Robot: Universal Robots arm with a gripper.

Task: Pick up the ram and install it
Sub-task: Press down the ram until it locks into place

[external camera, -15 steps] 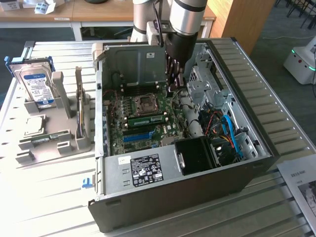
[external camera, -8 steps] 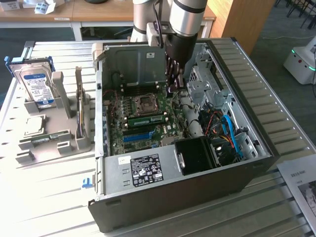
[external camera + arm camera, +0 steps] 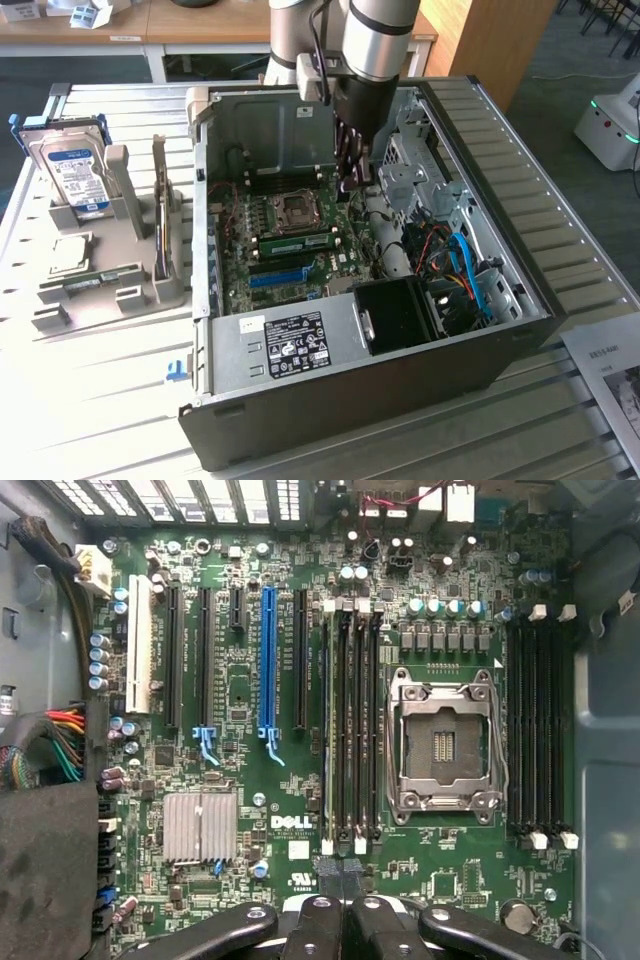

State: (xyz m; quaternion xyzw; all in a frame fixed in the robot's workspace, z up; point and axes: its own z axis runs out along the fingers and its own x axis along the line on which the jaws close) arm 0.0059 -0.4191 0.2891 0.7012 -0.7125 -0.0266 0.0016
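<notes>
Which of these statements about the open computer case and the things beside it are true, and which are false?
1. The silver hard drive with a blue label stands in the grey plastic holder, outside the case. True.
2. A long green ram stick sits in a slot of the green motherboard. True.
3. The robot's dark gripper hangs over the grey holder. False: it is inside the open dark metal computer case, above the motherboard.
4. The square metal processor socket holds a chip. False: it is empty.
</notes>
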